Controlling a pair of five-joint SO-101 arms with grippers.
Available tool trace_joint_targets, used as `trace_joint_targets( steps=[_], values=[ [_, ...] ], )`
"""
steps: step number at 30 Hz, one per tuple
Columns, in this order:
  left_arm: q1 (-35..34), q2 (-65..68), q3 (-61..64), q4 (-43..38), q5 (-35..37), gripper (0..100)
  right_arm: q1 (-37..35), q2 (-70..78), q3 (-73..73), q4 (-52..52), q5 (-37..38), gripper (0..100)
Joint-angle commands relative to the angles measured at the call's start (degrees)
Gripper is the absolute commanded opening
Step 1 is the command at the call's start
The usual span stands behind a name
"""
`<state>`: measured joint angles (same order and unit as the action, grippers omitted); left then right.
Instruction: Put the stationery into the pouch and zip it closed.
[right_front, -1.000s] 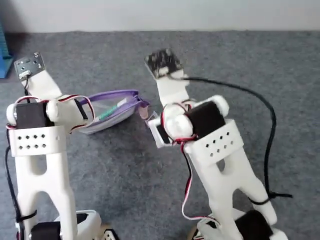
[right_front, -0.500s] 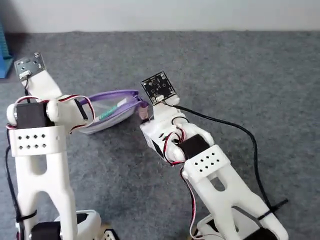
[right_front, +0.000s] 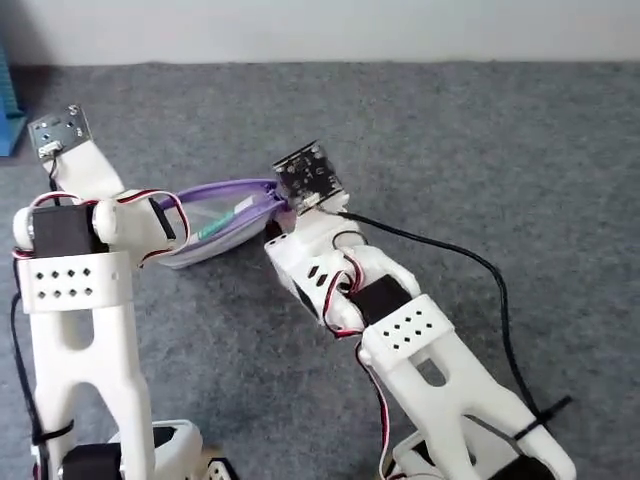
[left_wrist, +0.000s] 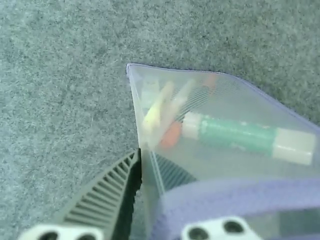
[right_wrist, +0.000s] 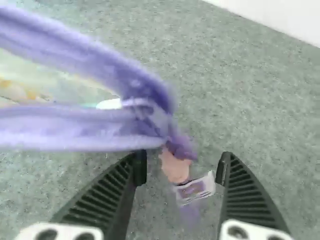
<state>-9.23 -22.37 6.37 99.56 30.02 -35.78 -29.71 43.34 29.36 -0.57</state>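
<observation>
**Fig. Right arm at the pull, pouch mouth open.** Farther from the arm bases than the left gripper, the right gripper (right_wrist: 181, 161) stands released, one jaw on each side of the zipper pull (right_wrist: 175, 169) at the pouch's end. A small tag (right_wrist: 195, 189) hangs just below the pull, between the jaws and touching neither.

Beyond the pull, the two purple zipper bands (right_wrist: 75, 127) of the pouch (right_front: 225, 222) run apart, so the mouth is not yet closed. The stationery lies inside the pouch: a green-and-white tube (left_wrist: 235, 136) along its clear wall, with pale yellow and orange pieces (left_wrist: 162, 117) toward its corner.

At the pouch's opposite end, the left gripper (left_wrist: 142, 165) appears clenched on the pouch beside that corner. One ribbed finger (left_wrist: 112, 192) lies against the clear wall, and the band covers the other. The pouch rests on grey carpet (right_front: 480, 130).

Likely faults:
- **Missed pull:** the jaws may close on the loose tag rather than the pull, and the tag may slip free under load.
- **Lost hold:** a pull along the bands loads the left hold, which looks narrow, so the pouch may slide out and follow the right arm with the zipper unmoved.
- **Jammed slider:** the spread bands may jam the slider or trap the clear wall.
</observation>
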Motion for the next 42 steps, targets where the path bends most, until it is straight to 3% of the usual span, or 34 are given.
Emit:
trace_joint_targets(
  steps=[1, 8, 15, 19, 27, 30, 35, 42],
  values=[
    [-0.44, -1.67, -0.48, 0.88, 0.44, 1, -0.66, -1.1, -0.44, -1.19, 0.53, 23.7],
    [-0.44, -1.67, -0.48, 0.88, 0.44, 1, 1.71, 3.82, -0.79, -5.67, 0.62, 23.0],
    [-0.44, -1.67, -0.48, 0.88, 0.44, 1, 2.33, 4.09, -0.7, -5.58, 0.7, 0.3],
    [-0.44, -1.67, -0.48, 0.88, 0.44, 1, 3.65, 3.65, -0.7, -5.23, 1.14, 0.6],
    [-0.09, -1.49, -0.66, 0.09, 0.35, 1, 5.14, -12.26, -0.79, 10.33, 3.69, 0.8],
    [1.85, -1.14, -0.48, -2.11, 0.09, 11, 4.62, -20.53, -0.79, 18.42, 3.69, 0.8],
    [10.81, 6.15, -1.36, -1.93, 0.35, 46, 0.75, -30.64, -0.79, 30.46, 3.34, 0.8],
    [22.59, 20.84, -17.63, 1.14, -1.41, 50, 0.4, -37.49, -0.79, 42.24, -0.18, 0.8]
  ],
)
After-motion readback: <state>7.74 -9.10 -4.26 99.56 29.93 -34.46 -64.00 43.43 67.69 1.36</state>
